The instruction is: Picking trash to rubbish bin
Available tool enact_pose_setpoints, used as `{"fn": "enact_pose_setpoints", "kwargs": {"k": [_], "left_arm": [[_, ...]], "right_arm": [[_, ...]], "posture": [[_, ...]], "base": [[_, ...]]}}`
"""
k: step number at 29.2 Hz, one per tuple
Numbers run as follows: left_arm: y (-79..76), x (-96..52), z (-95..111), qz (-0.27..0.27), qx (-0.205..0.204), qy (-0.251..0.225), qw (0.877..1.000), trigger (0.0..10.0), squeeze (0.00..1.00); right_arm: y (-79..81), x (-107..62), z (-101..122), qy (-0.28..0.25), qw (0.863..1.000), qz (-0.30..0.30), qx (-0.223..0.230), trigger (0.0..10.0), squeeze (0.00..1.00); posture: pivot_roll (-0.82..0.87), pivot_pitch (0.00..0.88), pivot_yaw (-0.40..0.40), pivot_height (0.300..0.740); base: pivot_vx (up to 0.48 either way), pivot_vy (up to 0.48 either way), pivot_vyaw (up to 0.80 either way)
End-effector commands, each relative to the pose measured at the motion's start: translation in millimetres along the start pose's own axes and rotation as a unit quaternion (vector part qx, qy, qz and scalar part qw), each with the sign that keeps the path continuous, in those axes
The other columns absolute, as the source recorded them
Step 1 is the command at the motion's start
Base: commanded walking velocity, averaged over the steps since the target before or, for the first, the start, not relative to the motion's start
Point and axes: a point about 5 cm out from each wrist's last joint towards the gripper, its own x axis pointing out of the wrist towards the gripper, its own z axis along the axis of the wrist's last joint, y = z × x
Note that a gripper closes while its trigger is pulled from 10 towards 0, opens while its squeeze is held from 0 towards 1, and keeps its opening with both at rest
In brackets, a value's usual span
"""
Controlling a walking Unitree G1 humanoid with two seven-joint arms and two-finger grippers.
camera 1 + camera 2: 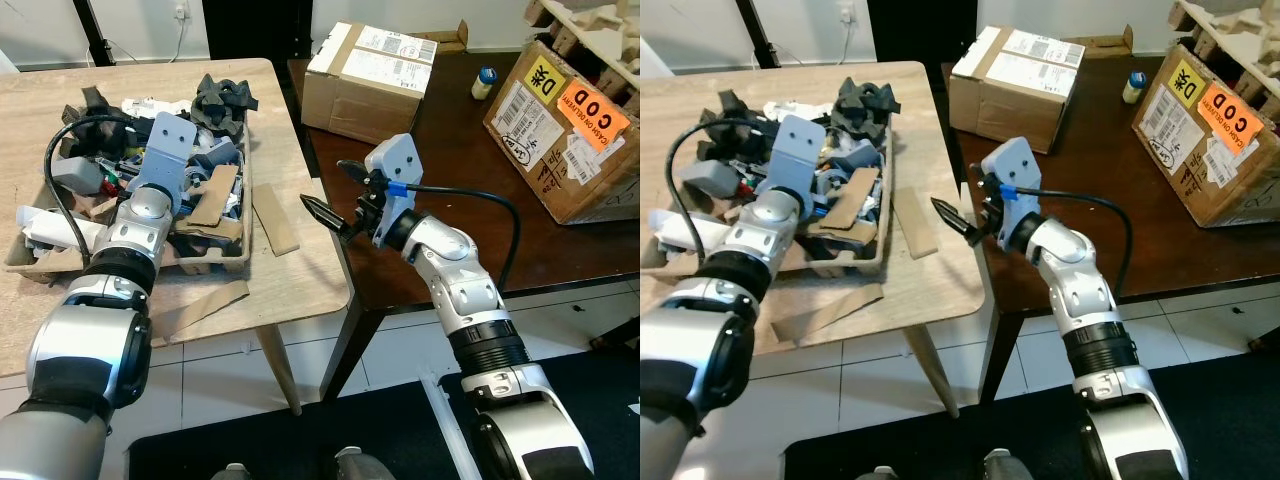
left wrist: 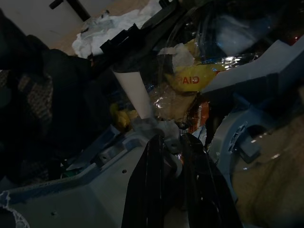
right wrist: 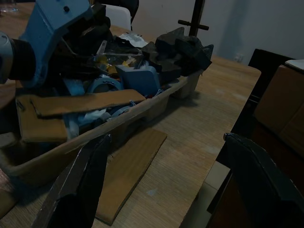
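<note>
Trash tray (image 1: pixel 236 262): heaped full, nothing binned. Left gripper (image 2: pixel 173 156) buried inside it, jaws nearly closed, catch unclear. Right gripper (image 1: pixel 330 190) beside it, jaws released, empty.

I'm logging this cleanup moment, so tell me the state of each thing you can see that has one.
left gripper: down in the tray's trash, fingers nearly shut on a small grey piece
right gripper: open, empty, held over the table edge
tray: piled full of trash
cardboard strip: lying flat on the table beside the tray
small box: closed
large box: closed, labelled COD
</note>
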Motion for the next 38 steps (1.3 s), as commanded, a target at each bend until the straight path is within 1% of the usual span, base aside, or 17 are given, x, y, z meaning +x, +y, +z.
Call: {"fn": "enact_pose_setpoints", "kwargs": {"k": [1, 4, 5, 6, 7, 8, 9, 10, 12, 13, 14, 17, 22, 25, 27, 34, 38], "left_arm": [[2.2, -1.6, -11.4, -0.022, 0.01, 0.014, 1.0, 0.0, 0.0], [2.0, -1.5, -7.7, -0.034, 0.009, 0.005, 0.999, 0.0, 0.0], [-0.1, -1.7, -1.1, -0.059, -0.009, -0.017, 0.998, 0.0, 0.0], [-4.9, -3.2, 9.6, -0.108, -0.037, -0.055, 0.992, 0.0, 0.0], [-10.1, -6.5, 20.6, -0.164, -0.07, -0.097, 0.979, 0.0, 0.0], [-13.4, -12.0, 31.1, -0.22, -0.096, -0.142, 0.96, 0.0, 0.0], [-13.4, -12.0, 31.1, -0.22, -0.096, -0.142, 0.96, 0.0, 0.0], [-15.0, -16.6, 37.5, -0.256, -0.111, -0.17, 0.945, 0.0, 0.0], [-13.4, -23.7, 45.5, -0.298, -0.143, -0.202, 0.922, 0.0, 0.0], [-13.4, -23.7, 45.5, -0.298, -0.143, -0.202, 0.922, 0.0, 0.0], [-10.2, -28.2, 49.6, -0.323, -0.172, -0.216, 0.905, 0.0, 0.0], [-3.5, -33.1, 53.4, -0.346, -0.193, -0.23, 0.889, 0.0, 0.0], [6.7, -36.6, 50.5, -0.358, -0.175, -0.234, 0.887, 0.0, 0.0], [19.8, -35.2, 44.7, -0.332, -0.168, -0.228, 0.9, 0.0, 0.0], [26.0, -35.2, 42.2, -0.319, -0.172, -0.225, 0.904, 0.0, 0.0], [44.3, -40.5, 48.4, -0.306, -0.224, -0.256, 0.889, 0.0, 0.0], [50.7, -41.0, 50.3, -0.298, -0.237, -0.266, 0.885, 0.0, 0.0]], "right_arm": [[0.5, 0.1, -1.8, 0.006, 1.0, 0.004, -0.007, 10.0, 0.0], [0.3, 0.1, -1.4, 0.005, 1.0, 0.004, -0.008, 10.0, 0.0], [0.1, -0.1, -0.9, 0.005, 1.0, 0.004, -0.008, 10.0, 0.0], [-0.4, -0.1, -0.1, 0.004, 1.0, 0.004, -0.009, 10.0, 0.0], [-0.9, 0.0, 0.6, 0.003, 1.0, 0.004, -0.01, 10.0, 0.0], [-1.4, 0.2, 1.2, 0.002, 1.0, 0.004, -0.011, 10.0, 0.0], [-1.4, 0.2, 1.2, 0.002, 1.0, 0.004, -0.011, 10.0, 0.0], [-1.7, 0.4, 1.4, 0.002, 1.0, 0.004, -0.011, 10.0, 0.0], [-1.8, 0.8, 1.9, 0.001, 1.0, 0.005, -0.012, 10.0, 0.0], [-1.8, 0.8, 1.9, 0.001, 1.0, 0.005, -0.012, 10.0, 0.0], [-1.4, 1.2, 2.1, 0.0, 1.0, 0.006, -0.013, 10.0, 0.0], [-1.0, 1.6, 2.7, 0.0, 1.0, 0.008, -0.015, 10.0, 0.0], [-0.8, 1.2, 3.2, -0.001, 1.0, 0.01, -0.015, 10.0, 0.0], [-0.4, 1.1, 3.0, 0.0, 1.0, 0.012, -0.016, 10.0, 0.0], [-0.1, 1.2, 3.0, 0.0, 1.0, 0.013, -0.017, 10.0, 0.0], [0.5, 0.6, 3.8, -0.002, 1.0, 0.015, -0.018, 10.0, 0.0], [0.2, 0.2, 3.9, -0.002, 1.0, 0.014, -0.019, 10.0, 0.0]], "posture": [[0.04, 0.252, -0.036, 0.74], [0.04, 0.252, -0.036, 0.74], [0.05, 0.253, -0.035, 0.74], [0.05, 0.251, -0.037, 0.74], [0.05, 0.25, -0.037, 0.74], [0.05, 0.25, -0.037, 0.74], [0.05, 0.25, -0.037, 0.74], [0.05, 0.249, -0.037, 0.74], [0.05, 0.248, -0.037, 0.74], [0.05, 0.248, -0.037, 0.74], [0.05, 0.246, -0.035, 0.74], [0.05, 0.245, -0.035, 0.74], [0.05, 0.238, -0.037, 0.74], [0.05, 0.233, -0.04, 0.74], [0.05, 0.229, -0.041, 0.74], [0.04, 0.215, -0.04, 0.74], [0.04, 0.21, -0.042, 0.74]], "base": [[0.0, 0.0, 0.0], [0.0, 0.0, 0.0], [0.0, 0.0, 0.0], [0.0, 0.0, 0.0], [0.0, 0.0, 0.0], [0.0, 0.0, 0.0], [0.0, 0.0, 0.0], [0.0, 0.0, 0.0], [0.0, 0.0, 0.0], [0.0, 0.0, 0.0], [0.0, 0.0, 0.0], [0.0, 0.0, 0.0], [0.0, 0.0, 0.0], [0.0, 0.0, 0.0], [0.0, 0.0, 0.0], [0.0, 0.0, 0.0], [0.0, 0.0, 0.0]]}}
